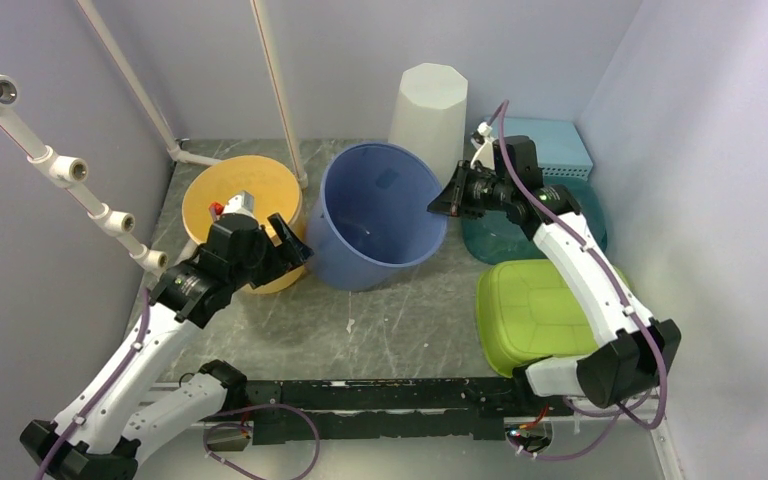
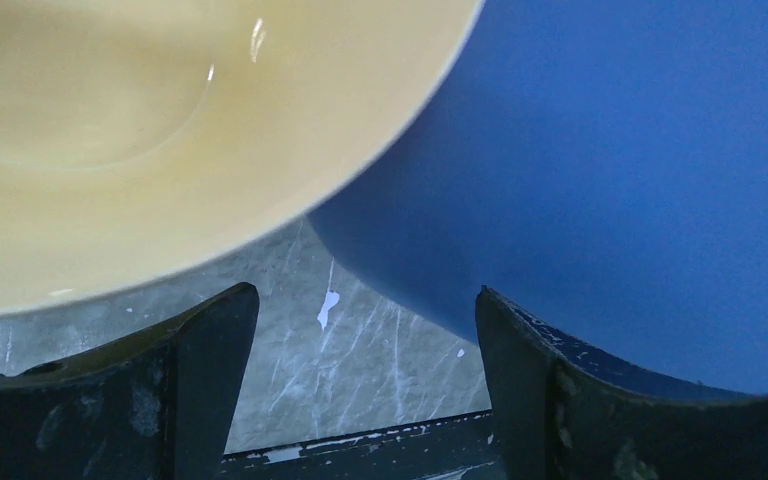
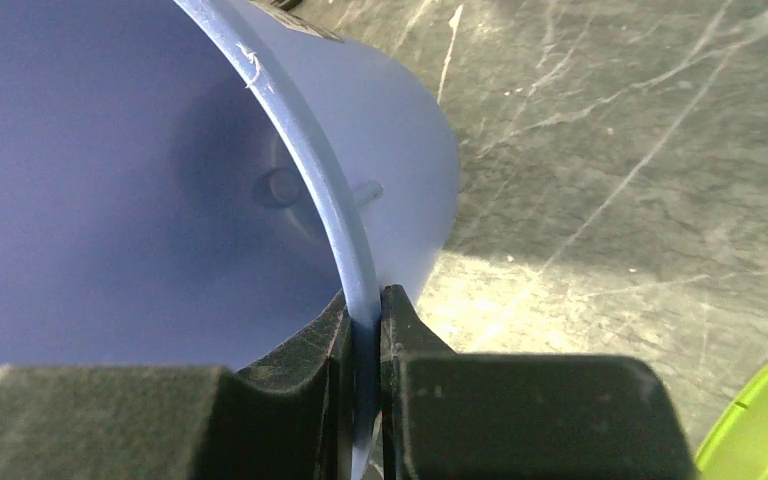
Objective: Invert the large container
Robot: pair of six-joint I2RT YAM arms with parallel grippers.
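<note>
On the marbled table (image 1: 390, 330) between pale walls (image 1: 340, 60), right end effector (image 1: 438, 205) pinches blue container's (image 1: 380, 215) rim; left end effector (image 1: 298, 243) gapes empty.

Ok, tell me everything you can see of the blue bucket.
The bucket is large, round and blue. It looks like smooth plastic, with a thin rolled rim and walls tapering downward. Nothing shows inside. It stands mouth up on the grey table, not yet turned. The right end effector is shut on its rim, one finger inside and one outside. The open left end effector sits by its left wall. A yellow bowl is close beside it.
</note>
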